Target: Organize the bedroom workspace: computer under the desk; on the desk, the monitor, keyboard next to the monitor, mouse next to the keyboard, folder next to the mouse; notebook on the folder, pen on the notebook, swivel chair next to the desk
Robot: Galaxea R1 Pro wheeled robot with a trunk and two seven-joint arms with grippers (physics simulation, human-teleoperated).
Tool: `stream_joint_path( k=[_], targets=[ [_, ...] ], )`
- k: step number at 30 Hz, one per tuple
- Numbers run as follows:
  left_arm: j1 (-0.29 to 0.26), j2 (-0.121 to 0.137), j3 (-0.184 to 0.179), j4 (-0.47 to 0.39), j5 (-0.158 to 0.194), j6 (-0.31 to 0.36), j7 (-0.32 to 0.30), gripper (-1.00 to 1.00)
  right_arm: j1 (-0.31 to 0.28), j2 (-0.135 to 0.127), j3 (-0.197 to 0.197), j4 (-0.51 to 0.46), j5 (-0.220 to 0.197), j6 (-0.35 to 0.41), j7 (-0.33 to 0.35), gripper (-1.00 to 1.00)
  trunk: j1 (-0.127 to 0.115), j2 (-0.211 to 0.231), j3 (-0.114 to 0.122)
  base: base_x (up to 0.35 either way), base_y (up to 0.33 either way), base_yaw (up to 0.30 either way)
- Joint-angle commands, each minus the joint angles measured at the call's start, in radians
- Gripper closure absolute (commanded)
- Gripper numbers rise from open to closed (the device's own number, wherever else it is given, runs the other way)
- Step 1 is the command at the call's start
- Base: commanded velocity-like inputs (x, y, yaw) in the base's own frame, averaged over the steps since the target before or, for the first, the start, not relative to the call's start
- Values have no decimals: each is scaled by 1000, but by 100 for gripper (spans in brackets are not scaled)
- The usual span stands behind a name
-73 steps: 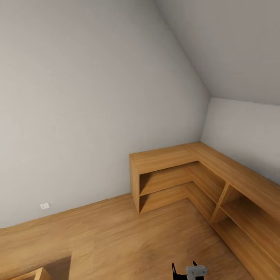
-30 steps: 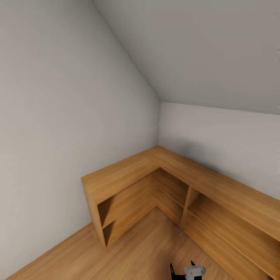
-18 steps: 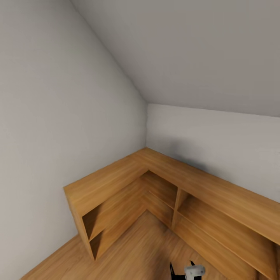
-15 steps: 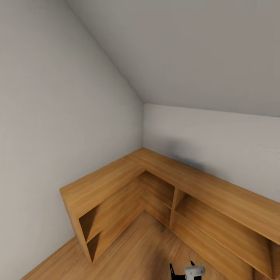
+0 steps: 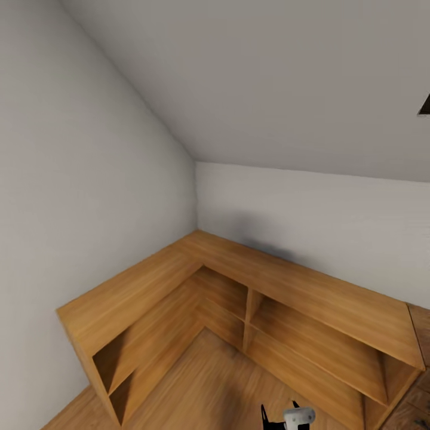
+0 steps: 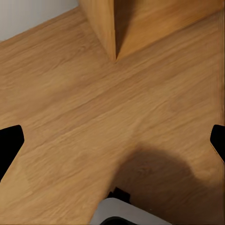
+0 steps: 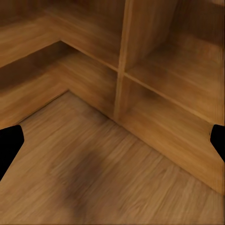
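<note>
Since none of the task's own things, neither the desk nor the chair, the folder or the rest, lie before us, we judge the step in hand to be travel: we are turning our base in search of the workspace. The head view looks down into a room corner where a low L-shaped wooden cabinet runs along two pale walls under a sloping ceiling, on a wooden floor.

To do this well, we should turn smoothly, hold both arms tucked in, and stay clear of the cabinet, which stands near our front. We should carry on until the desk comes into sight; a small dark patch at the head view's right edge may be a hint, though we cannot tell what it is.

Counted: one cabinet with two wings, each holding open shelf bays; two walls; one ceiling slope. The left gripper points at bare floor beside a cabinet corner, its fingers spread wide and holding nothing. The right gripper faces the shelf bays, its fingers likewise wide apart and empty.
</note>
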Motion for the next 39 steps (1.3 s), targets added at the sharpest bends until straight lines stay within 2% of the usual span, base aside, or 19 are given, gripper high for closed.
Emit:
stream_joint_path(
  k=[1, 16, 26, 39],
  targets=[
    [1, 1, -9, -2, 7, -2, 8, -100, -1, 1, 8, 2, -1, -3, -7, -100, 1, -2, -1, 282, 106, -269],
    [1, 1, -9, -2, 7, -3, 8, -100, -1, 1, 8, 2, -2, -3, -7, -100, 1, -2, 10, 293, 108, -269],
    [1, 1, -8, -2, 8, -3, 8, -100, -1, 0, 8, 2, -3, -3, -7, -100, 1, -2, 17, 43, 18, -269],
    [0, 3, -7, -2, 8, -3, 8, -100, -1, 2, 7, 2, -5, -2, -12, -100, 1, -2, 27, 169, 141, -258]
  ],
)
